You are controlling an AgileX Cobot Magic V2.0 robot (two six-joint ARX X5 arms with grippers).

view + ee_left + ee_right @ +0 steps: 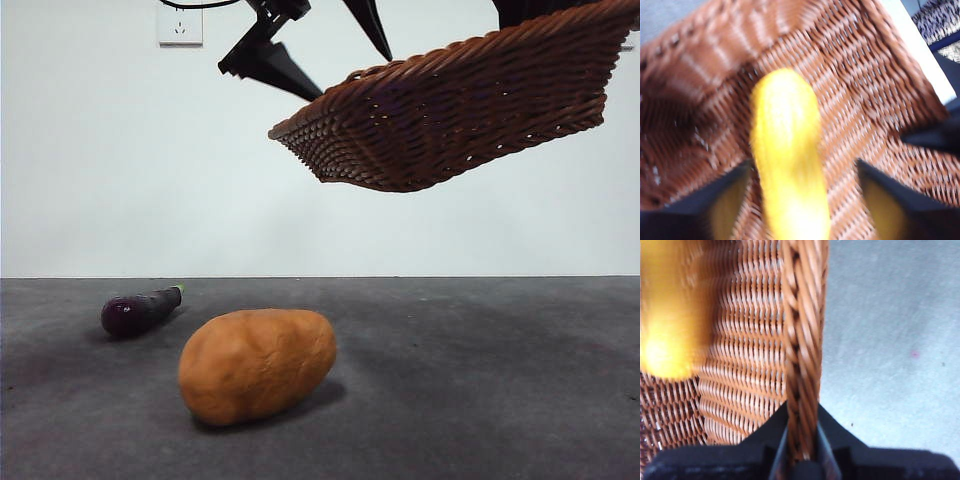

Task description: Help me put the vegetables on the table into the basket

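Observation:
The dark-brown woven basket (460,110) hangs tilted in the air at the upper right. My right gripper (802,415) is shut on its braided rim (800,315). A small yellow vegetable (787,150) shows blurred inside the basket (865,100), between the spread jaws of my left gripper (804,167), which is open and not touching it. That gripper (350,68) hovers over the basket's left rim. The tan potato (257,365) lies on the table (480,380) in front. Behind it to the left lies the purple eggplant (140,311) with its green stem.
A white wall with a socket (180,25) stands behind the table's far edge. Bare grey table (890,340) shows below the raised basket, to the right of the potato.

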